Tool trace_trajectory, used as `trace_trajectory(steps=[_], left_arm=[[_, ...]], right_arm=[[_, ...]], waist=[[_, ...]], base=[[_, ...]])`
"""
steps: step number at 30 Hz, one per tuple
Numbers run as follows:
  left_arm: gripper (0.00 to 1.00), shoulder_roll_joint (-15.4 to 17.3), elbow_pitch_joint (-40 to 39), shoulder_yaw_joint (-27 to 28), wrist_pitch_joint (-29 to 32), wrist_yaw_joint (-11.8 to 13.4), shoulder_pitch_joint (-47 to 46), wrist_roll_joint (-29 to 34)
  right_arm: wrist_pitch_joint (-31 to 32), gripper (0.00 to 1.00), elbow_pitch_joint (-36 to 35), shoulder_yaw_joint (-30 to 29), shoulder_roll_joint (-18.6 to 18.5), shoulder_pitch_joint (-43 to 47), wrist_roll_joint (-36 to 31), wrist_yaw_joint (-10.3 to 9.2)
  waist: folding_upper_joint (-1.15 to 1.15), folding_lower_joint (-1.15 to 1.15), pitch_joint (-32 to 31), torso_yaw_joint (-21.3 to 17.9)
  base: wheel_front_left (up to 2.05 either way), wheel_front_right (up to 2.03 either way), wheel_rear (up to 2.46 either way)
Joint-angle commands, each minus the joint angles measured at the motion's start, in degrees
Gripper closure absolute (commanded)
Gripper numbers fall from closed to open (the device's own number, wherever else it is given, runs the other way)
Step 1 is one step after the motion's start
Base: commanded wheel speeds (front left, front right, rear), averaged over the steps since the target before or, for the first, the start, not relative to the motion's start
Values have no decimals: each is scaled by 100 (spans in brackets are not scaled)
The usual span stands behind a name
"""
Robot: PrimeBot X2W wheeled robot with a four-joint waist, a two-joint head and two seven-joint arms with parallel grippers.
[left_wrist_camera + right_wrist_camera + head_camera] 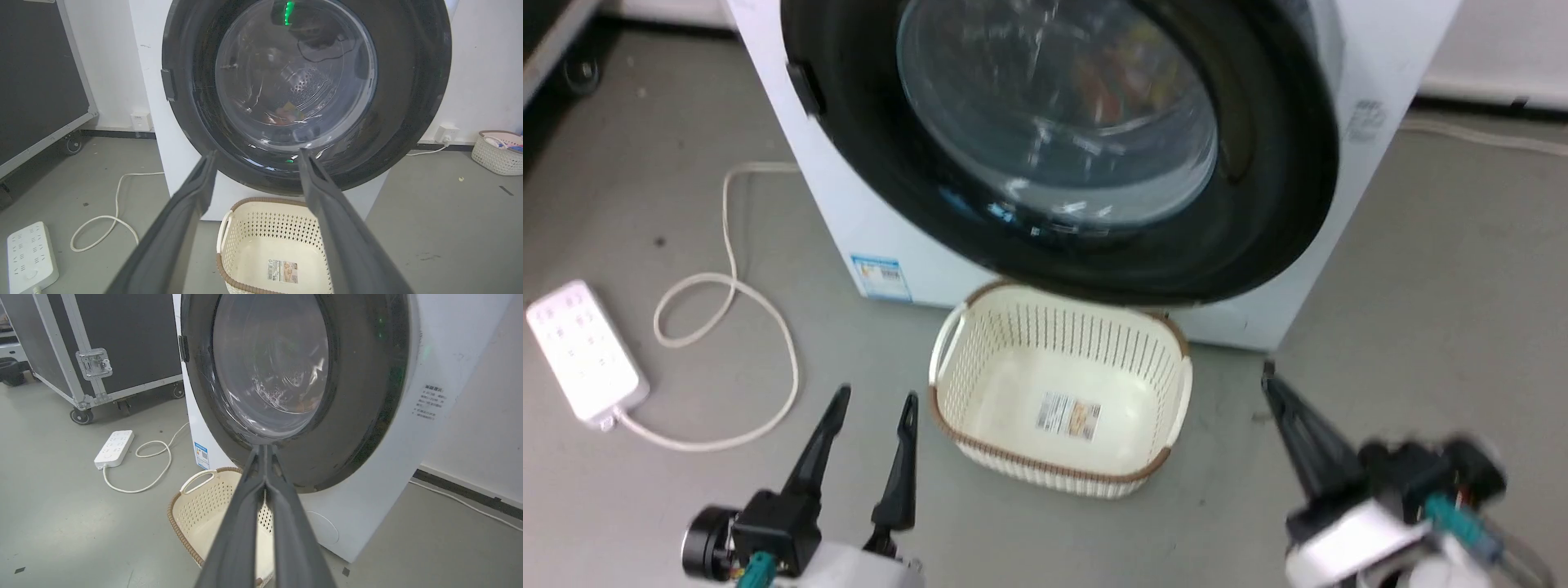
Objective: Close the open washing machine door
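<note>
Grey floor with a power strip (pixel 580 351) at far left. We hold our left gripper (pixel 876 398) low, fingers pointing up and apart, empty. Basket (pixel 1054 335) sits before the washing machine (pixel 849 204); the washing machine door (pixel 1282 163) stands ajar. Our right gripper (pixel 1274 392) is low, fingers pressed together.

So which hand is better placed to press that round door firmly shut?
Probably right. The door still looks ajar, and its free edge sits on the robot's right side, nearer the right hand. The right hand is shut, over by that edge.
</note>
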Motion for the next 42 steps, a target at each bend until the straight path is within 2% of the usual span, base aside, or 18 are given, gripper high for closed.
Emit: trace_trajectory(steps=[1,8,11,14,19,25,33,36,42], left_arm=[[0,-32,-76,6,-30,-35,-167,50],[0,-128,-304,6,-30,-38,-608,117],[0,-154,-334,1,-30,-33,-795,106],[0,-171,-333,-5,-30,-29,-961,92],[0,-186,-322,-97,-30,-1,-1137,66],[0,-190,-337,-217,-30,89,-1230,-22],[0,-191,-365,-331,-30,172,-1314,-68],[0,-191,-341,-354,-30,186,-1335,-59],[0,-191,-265,-326,-30,189,-1322,-34]], right_arm=[[83,100,-29,150,-278,-394,70,5],[544,100,106,760,-1402,-1832,705,5],[706,100,271,922,-1769,-2448,1060,5],[836,100,480,1050,-2022,-3036,1382,5],[967,100,901,1094,-2241,-3862,1785,5],[1066,100,1548,720,-2168,-4646,1929,5],[1188,100,2352,2,-1913,-5360,1718,5],[1153,100,2526,-190,-1784,-5478,1624,5],[962,100,2735,-202,-1586,-5324,1544,5]], waist=[[0,-1,364,94],[0,-1,1140,322],[0,-1,1417,417],[0,-1,1640,499],[0,-1,1876,640],[0,-1,2051,758],[0,-1,2174,838],[0,-1,2171,826],[0,-1,1932,693]], base=[[0,0,0],[0,0,0],[0,0,0],[0,0,0],[0,0,0],[0,0,0],[0,0,0],[0,0,0],[0,0,0]])
